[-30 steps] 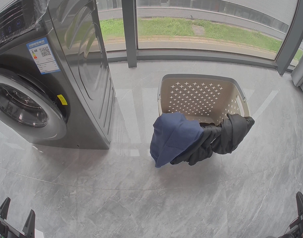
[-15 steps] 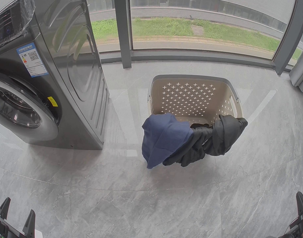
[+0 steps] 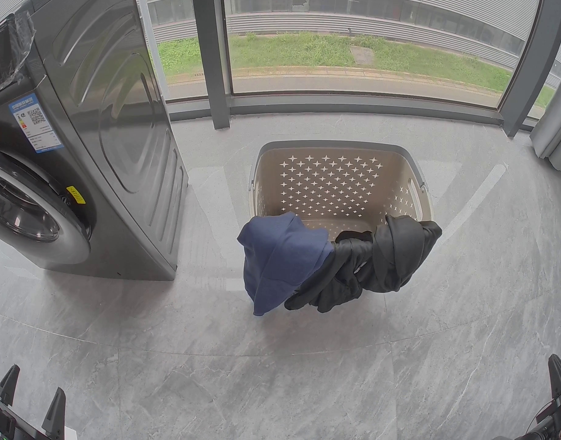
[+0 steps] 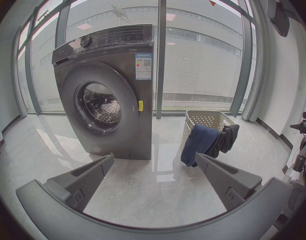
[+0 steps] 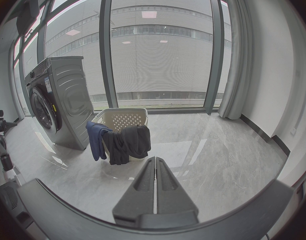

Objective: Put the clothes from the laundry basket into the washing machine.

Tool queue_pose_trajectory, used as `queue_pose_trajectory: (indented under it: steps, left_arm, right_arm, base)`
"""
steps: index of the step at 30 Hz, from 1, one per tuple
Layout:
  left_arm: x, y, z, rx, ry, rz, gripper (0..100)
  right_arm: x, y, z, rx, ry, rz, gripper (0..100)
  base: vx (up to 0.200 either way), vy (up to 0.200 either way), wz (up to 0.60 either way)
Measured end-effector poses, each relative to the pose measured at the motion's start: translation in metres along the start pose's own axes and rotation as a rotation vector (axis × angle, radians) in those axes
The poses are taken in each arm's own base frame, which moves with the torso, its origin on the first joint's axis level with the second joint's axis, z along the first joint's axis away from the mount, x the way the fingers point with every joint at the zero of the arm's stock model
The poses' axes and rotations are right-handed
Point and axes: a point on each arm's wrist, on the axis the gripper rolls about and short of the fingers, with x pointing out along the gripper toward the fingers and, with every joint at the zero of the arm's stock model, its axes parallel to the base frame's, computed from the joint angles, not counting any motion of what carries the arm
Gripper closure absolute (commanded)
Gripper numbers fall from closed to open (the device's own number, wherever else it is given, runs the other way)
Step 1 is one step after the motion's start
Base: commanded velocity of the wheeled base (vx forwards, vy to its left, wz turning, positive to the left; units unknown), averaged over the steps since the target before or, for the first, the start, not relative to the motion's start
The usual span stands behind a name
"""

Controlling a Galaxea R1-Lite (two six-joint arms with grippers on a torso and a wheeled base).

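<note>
**Two garments hang over the basket's near rim**

One laundry basket [image 3: 335,145] stands upright on the floor [image 3: 231,368], mouth up, its long axis running left to right, just right of one washing machine [image 3: 109,123]. Two garments drape over its near rim, hanging down outside: a blue garment [image 3: 277,261] on the left and a black garment [image 3: 369,261] on the right, touching each other. The machine's front carries two stickers, a blue-and-white label [image 3: 35,123] with a square code and a small yellow sticker [image 3: 76,195]; their print is too small to read. The left end effector [image 4: 153,157] is spread wide and holds nothing. The right end effector [image 5: 155,160] has its fingers pressed together, also holding nothing.
</note>
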Motion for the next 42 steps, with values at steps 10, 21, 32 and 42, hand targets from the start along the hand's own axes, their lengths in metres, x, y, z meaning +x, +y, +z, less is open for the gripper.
queue_pose_trajectory:
  steps: [10, 21, 32, 42]
  left_arm:
    - [0.0, 0.0, 0.0, 0.0, 0.0, 0.0, 0]
    - [0.0, 0.0, 0.0, -0.001, 0.0, 0.0, 0]
    - [0.0, 0.0, 0.0, -0.001, 0.0, 0.001, 0]
    - [0.0, 0.0, 0.0, -0.002, 0.0, 0.0, 0]
  right_arm:
    - [0.0, 0.0, 0.0, 0.0, 0.0, 0.001, 100]
    - [0.0, 0.0, 0.0, 0.0, 0.0, 0.001, 100]
    - [0.0, -0.0001, 0.0, 0.0, 0.0, 0.002, 100]
    - [0.0, 0.0, 0.0, 0.0, 0.0, 0.002, 100]
  base:
    - [0.0, -0.08, 0.0]
    - [0.0, -0.145, 0.0]
    - [0.091, 0.0, 0.0]
    - [0.2, 0.0, 0.0]
